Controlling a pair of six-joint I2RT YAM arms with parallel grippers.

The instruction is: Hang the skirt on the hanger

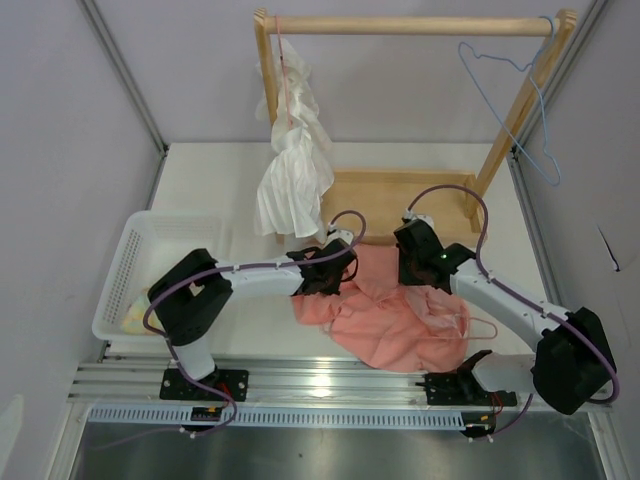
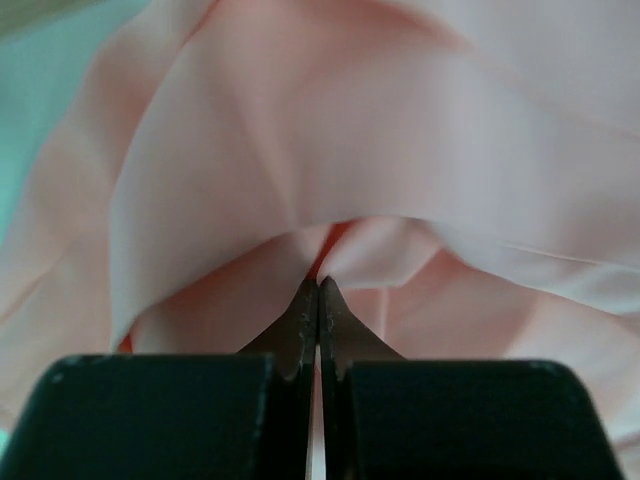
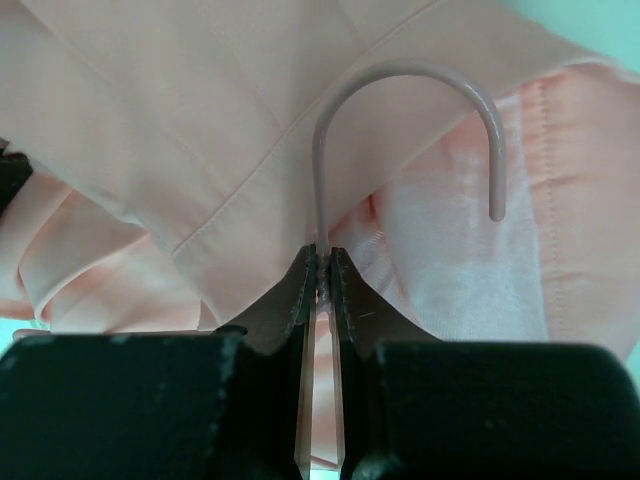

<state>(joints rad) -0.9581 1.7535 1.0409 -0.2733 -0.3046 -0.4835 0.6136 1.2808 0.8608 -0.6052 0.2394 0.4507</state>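
The salmon-pink skirt [image 1: 385, 315] lies crumpled on the table between the two arms. My left gripper [image 1: 335, 275] is at its upper left edge and is shut on a fold of the skirt [image 2: 330, 150]. My right gripper [image 1: 415, 268] is over the skirt's upper right part and is shut on the neck of the thin pink hanger [image 3: 400, 68], whose hook curves up over the skirt fabric [image 3: 180, 110]. In the top view part of the hanger's wire [image 1: 487, 325] pokes out at the skirt's right edge; the rest is hidden in the fabric.
A wooden rack [image 1: 410, 25] stands at the back with a white ruffled garment [image 1: 292, 170] hanging at its left and a light-blue wire hanger [image 1: 520, 100] at its right. A white basket [image 1: 150, 265] sits at the left.
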